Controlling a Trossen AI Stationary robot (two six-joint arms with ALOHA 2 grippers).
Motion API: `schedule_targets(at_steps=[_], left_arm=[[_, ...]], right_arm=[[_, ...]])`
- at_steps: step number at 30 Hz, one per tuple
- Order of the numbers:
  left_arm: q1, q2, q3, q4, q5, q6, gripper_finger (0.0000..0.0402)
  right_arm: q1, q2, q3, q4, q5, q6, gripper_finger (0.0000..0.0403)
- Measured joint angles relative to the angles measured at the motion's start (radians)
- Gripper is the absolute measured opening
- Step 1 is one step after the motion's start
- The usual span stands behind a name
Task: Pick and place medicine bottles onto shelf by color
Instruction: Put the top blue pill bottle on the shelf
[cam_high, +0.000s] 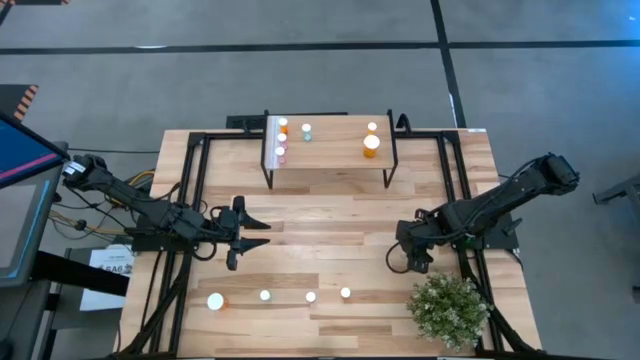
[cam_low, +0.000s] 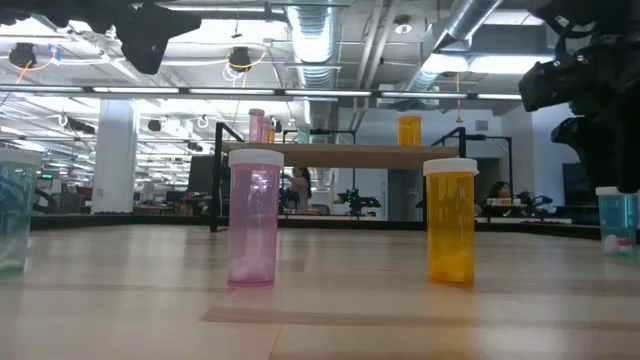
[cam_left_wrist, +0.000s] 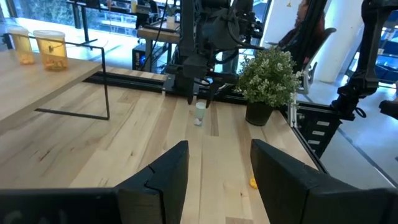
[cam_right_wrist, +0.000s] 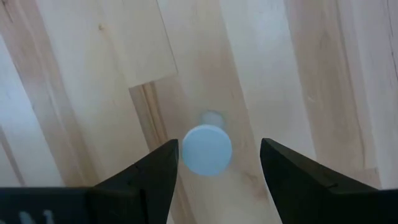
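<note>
My right gripper (cam_high: 411, 262) points down, open, over a small white-capped bottle (cam_right_wrist: 207, 149) that stands upright on the table. The fingers stand on either side of its cap without touching it. The bottle also shows in the left wrist view (cam_left_wrist: 199, 114). My left gripper (cam_high: 262, 236) is open and empty at table middle left, pointing toward the right arm. The shelf (cam_high: 330, 165) stands at the far middle with several bottles on it, one a larger orange one (cam_high: 371, 144). Several more bottles stand in a row near the front edge, among them a pink one (cam_low: 254, 215) and an orange one (cam_low: 451, 220).
A green potted plant (cam_high: 450, 308) stands at the near right corner, close to my right gripper. Black rails (cam_high: 190, 200) run along both sides of the table. A larger white-capped bottle (cam_high: 215, 300) stands at the near left.
</note>
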Motion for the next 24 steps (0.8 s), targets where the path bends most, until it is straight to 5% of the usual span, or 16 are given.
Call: schedule_targets(at_steps=[17, 24], left_arm=[[0.000, 0.000, 0.000, 0.000, 0.000, -0.002, 0.0160], [0.000, 0.000, 0.000, 0.001, 0.000, -0.006, 0.0160]], right_arm=[[0.000, 0.000, 0.001, 0.000, 0.002, -0.002, 0.0142], [0.000, 0.000, 0.001, 0.003, 0.003, -0.008, 0.0130]])
